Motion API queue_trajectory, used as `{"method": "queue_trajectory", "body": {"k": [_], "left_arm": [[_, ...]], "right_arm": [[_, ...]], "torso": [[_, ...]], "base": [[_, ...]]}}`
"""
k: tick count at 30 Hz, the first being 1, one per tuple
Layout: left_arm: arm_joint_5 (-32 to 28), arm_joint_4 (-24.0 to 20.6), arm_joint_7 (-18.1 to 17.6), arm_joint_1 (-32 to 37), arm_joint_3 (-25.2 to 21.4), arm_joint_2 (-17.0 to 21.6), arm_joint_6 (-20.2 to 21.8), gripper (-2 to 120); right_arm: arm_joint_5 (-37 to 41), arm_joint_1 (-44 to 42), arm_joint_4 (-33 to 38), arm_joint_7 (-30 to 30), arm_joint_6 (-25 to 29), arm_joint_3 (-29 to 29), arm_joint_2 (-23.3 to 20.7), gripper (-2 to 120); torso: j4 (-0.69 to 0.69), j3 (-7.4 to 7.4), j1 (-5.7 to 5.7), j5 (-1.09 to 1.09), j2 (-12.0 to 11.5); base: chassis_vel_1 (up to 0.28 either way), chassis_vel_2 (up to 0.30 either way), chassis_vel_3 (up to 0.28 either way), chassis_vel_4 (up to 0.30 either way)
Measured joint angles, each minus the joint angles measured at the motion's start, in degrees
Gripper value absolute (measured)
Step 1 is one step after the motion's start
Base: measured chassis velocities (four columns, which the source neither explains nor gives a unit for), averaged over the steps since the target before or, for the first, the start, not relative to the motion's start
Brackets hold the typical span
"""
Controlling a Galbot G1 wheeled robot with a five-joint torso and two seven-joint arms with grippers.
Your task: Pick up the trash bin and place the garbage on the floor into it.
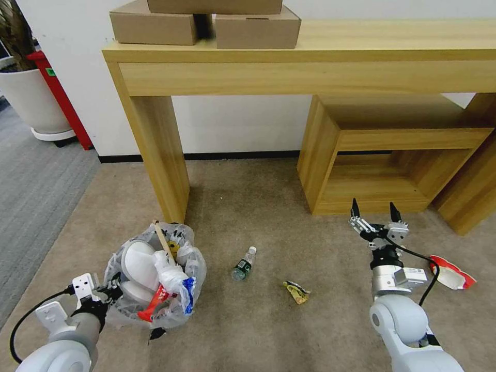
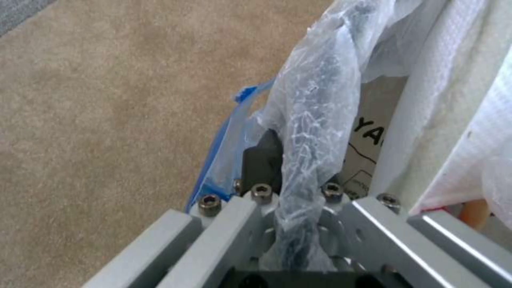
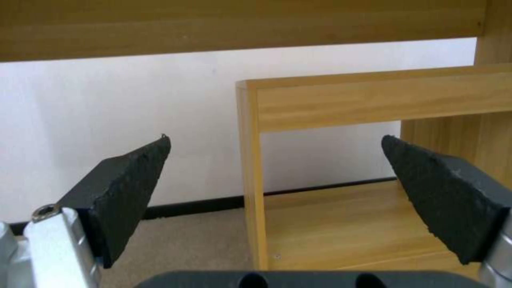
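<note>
Left gripper (image 1: 111,290), lower left of the head view, is pinched on the bagged rim of the bin (image 1: 155,276); wrist view shows the liner (image 2: 312,120) bunched between the fingers. Likely held that way so the bin can be carried to each piece of litter.

Bin sits on the carpet (image 1: 268,227) by the table leg (image 1: 160,155), already stuffed: white slippers (image 1: 138,263), a stick (image 1: 164,242) poking up, red paper (image 1: 155,302), a blue-white wrapper (image 1: 187,294).

Right gripper (image 1: 373,213), centre right, is spread wide with nothing between the fingers, pointing at the low shelf (image 1: 392,155). Looks staged for the next pick.

Left on the floor: bottle (image 1: 244,263) at lower centre, crumpled wrapper (image 1: 297,292) just right of it, red-white wrapper (image 1: 452,273) at the right edge, partly behind the right arm's cable.

Hard to read: the bin's wall is almost all buried under plastic, can't tell if it's lifted or resting. Small dark scrap (image 1: 156,334) beneath the bin, can't say what it is
</note>
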Motion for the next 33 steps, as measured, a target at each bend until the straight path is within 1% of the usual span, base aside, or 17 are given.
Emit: {"method": "queue_trajectory", "body": {"k": [3,7,13,20,26,30,33], "left_arm": [[0.0,0.45,0.01,-0.29,0.06,0.05,-0.1,0],[-0.02,1.6,0.17,-0.94,0.3,0.28,-0.36,0],[0.39,2.56,0.47,-2.32,0.92,0.31,-0.48,0],[0.66,2.92,0.49,-3.05,1.15,-0.19,-0.86,0],[0.66,2.97,0.52,-3.27,1.11,-0.38,-1.16,0],[0.67,3.2,0.59,-3.43,1.12,-0.43,-1.34,0],[0.72,3.45,0.6,-3.74,1.18,-0.54,-1.38,0]], "right_arm": [[0.3,-0.06,0.01,0.23,-0.06,0.01,-0.3,100],[1.17,-0.02,-0.17,0.81,-0.25,0.68,-1.74,100],[1.77,0.84,-1.3,1.37,0.03,3.8,-2.97,100],[2.0,3.25,-2.31,3.19,-0.53,6.97,-2.37,100],[1.8,4.07,-3.25,3.41,-0.68,9.74,-1.88,100],[1.63,3.31,-3.05,3.19,-0.62,9.75,-2.12,100],[0.93,2.57,-2.08,3.06,-0.94,7.85,-1.5,100]], "torso": [[0.0,0.0,0.0,0.0,0.0],[0.0,0.0,0.0,0.0,0.0],[-0.01,0.0,0.0,0.0,0.0],[0.0,0.0,0.0,0.01,0.0],[0.0,0.0,0.0,0.01,0.0],[-0.01,0.01,0.0,0.01,0.0],[0.0,0.0,0.0,0.01,0.0]], "base": [[0.0,0.0,0.0,0.0],[0.0,0.0,0.0,0.0],[0.0,0.0,0.0,0.0],[0.0,0.0,0.0,0.0],[0.0,0.0,0.0,0.0],[0.0,0.0,0.0,0.0],[0.0,0.0,0.0,0.0]]}}
